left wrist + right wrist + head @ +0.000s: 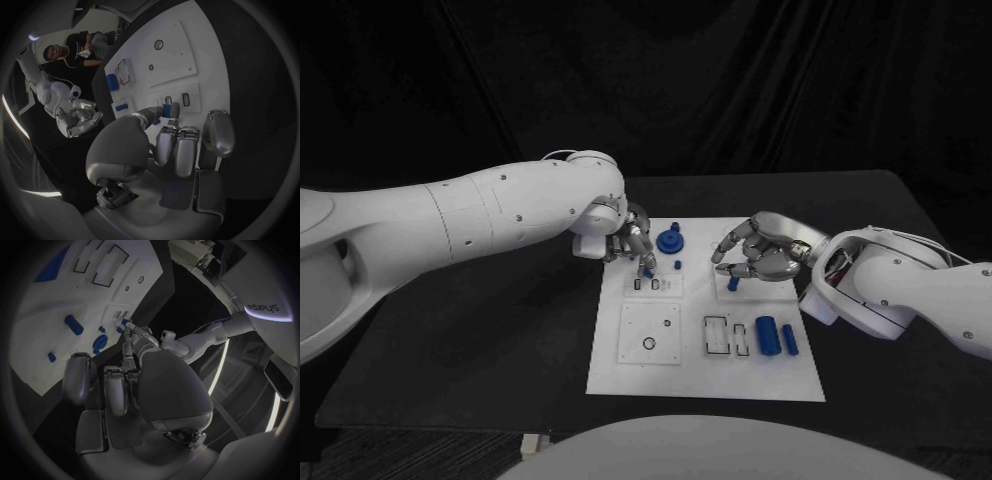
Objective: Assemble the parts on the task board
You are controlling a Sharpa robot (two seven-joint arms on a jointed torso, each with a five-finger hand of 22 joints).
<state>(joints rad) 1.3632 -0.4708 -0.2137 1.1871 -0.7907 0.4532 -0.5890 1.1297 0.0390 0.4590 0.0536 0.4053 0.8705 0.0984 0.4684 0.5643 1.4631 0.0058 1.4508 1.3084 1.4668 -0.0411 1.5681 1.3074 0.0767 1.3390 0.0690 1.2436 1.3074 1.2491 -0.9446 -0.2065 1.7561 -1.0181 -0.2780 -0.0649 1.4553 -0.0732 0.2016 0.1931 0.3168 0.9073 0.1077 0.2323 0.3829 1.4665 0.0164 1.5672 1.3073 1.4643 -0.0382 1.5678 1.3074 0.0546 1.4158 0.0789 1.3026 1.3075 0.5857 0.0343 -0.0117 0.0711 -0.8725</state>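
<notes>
The white task board [705,372] lies in the middle of the table. My left hand [623,238] pinches a small blue part [648,270] between thumb and a finger, right above two narrow slots [651,285]; the left wrist view shows that part [167,109] at the fingertips beside the slots [185,99]. My right hand [763,251] hovers over the board's far right, fingers loosely curled and holding nothing. A short blue peg [733,283] stands just below its fingertips, apart from them [51,357]. A round blue part [671,240] lies flat between the hands.
A thick blue cylinder [766,335] and a thinner blue pin [790,341] lie at the board's near right beside empty rectangular recesses [715,334]. A small blue piece [678,265] sits near the slots. A round hole [649,344] is at near left.
</notes>
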